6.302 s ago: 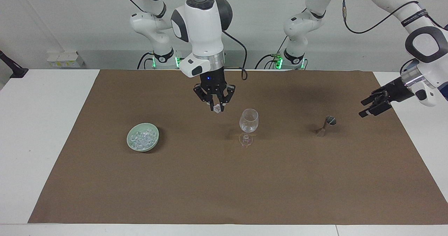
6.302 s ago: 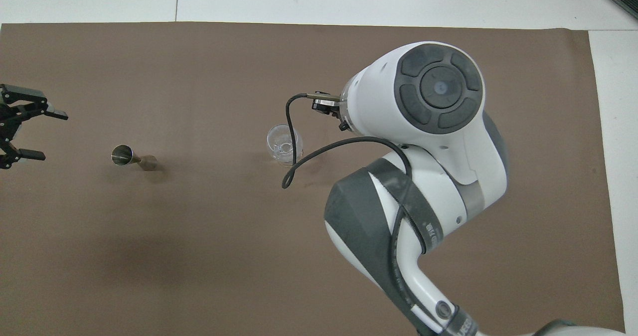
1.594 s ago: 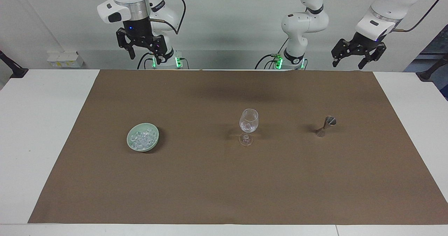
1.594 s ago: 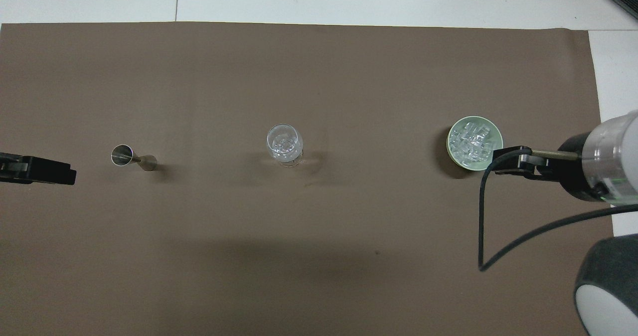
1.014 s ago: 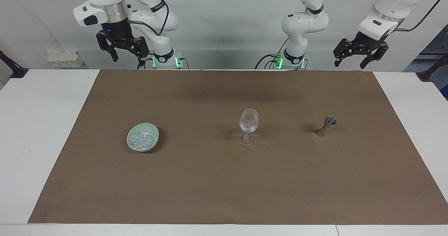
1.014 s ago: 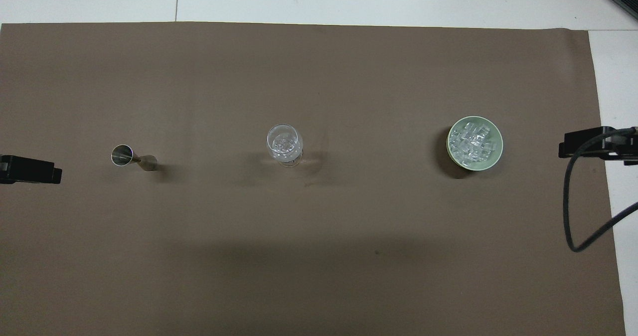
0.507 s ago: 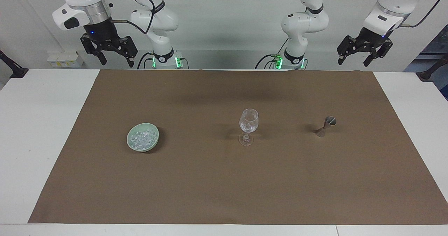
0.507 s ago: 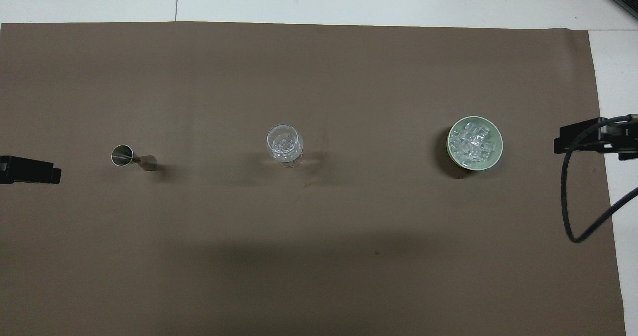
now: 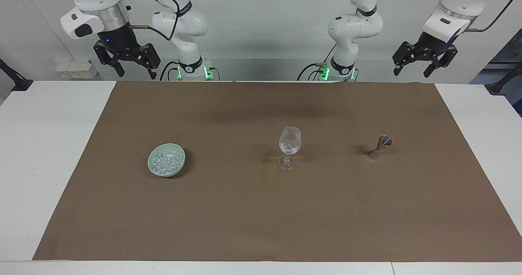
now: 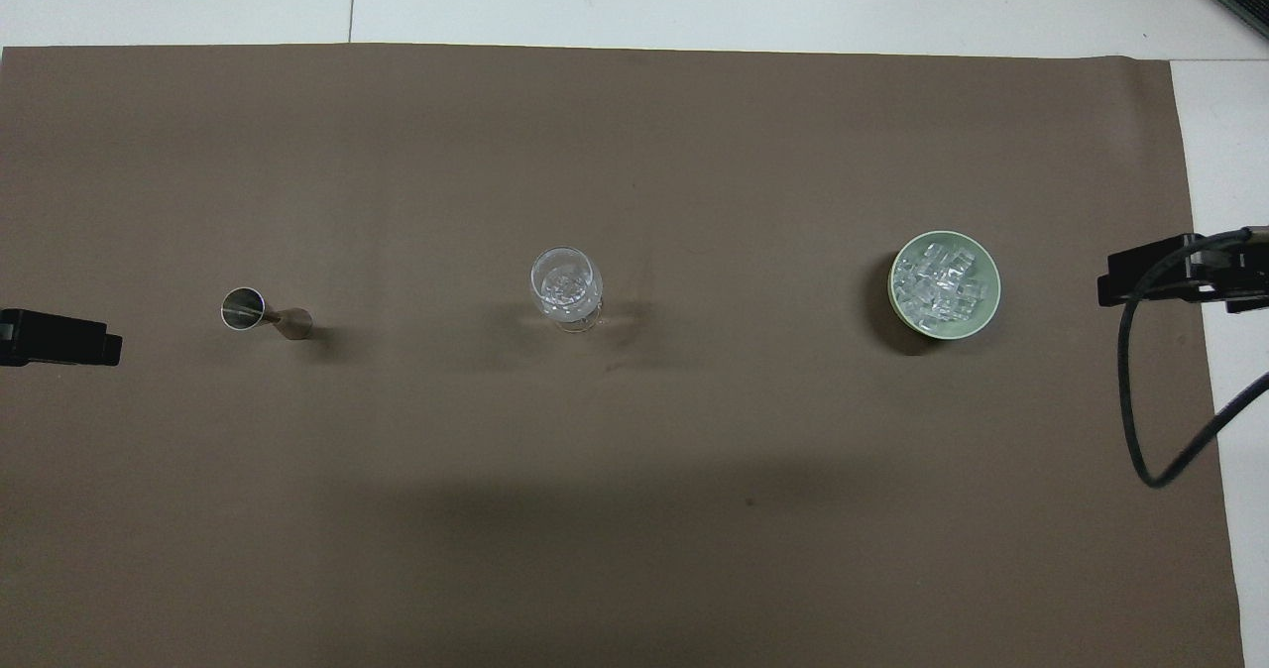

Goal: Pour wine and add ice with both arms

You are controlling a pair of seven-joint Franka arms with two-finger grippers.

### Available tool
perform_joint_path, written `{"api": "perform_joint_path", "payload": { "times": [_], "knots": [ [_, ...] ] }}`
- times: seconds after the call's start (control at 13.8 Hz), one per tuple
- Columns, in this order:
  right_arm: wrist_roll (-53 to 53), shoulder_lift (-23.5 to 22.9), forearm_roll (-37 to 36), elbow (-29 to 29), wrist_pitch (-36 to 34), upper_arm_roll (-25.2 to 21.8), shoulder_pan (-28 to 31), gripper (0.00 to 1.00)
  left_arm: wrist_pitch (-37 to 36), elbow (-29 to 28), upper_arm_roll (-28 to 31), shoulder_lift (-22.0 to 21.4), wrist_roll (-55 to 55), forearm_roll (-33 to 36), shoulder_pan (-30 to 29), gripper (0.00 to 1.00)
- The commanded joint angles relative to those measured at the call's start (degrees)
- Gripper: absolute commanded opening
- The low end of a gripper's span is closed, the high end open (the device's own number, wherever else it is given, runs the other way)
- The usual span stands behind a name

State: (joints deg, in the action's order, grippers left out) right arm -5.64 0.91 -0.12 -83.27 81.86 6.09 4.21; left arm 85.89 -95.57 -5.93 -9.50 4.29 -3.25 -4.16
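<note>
Brown matting point(image 9: 244, 218) covers your table. Your left gripper point(image 9: 416, 65) and right gripper point(image 9: 134, 69) both hang raised toward the table's left and right ends, jaws spread, holding nothing. Ice point(image 9: 166, 160) fills the green bowl point(image 9: 180, 165) toward the right arm's end; more sits in the wine glass point(image 9: 289, 144) beside the jigger point(image 9: 379, 146).

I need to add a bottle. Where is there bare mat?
Bare: the mat strip farther from the robots than the bowl, glass and jigger, and the gaps between them. Nowhere is crowded.
</note>
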Motion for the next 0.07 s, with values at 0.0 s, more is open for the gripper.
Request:
{"api": "perform_joint_path", "payload": {
  "times": [0.0],
  "knots": [
    [1.86, 0.23, 0.21, 0.48, -2.49, 0.16, 0.71, 1.0, -0.46, 0.12, -0.13, -0.52, 0.98, -0.26, -0.67, 1.0]
  ]
}}
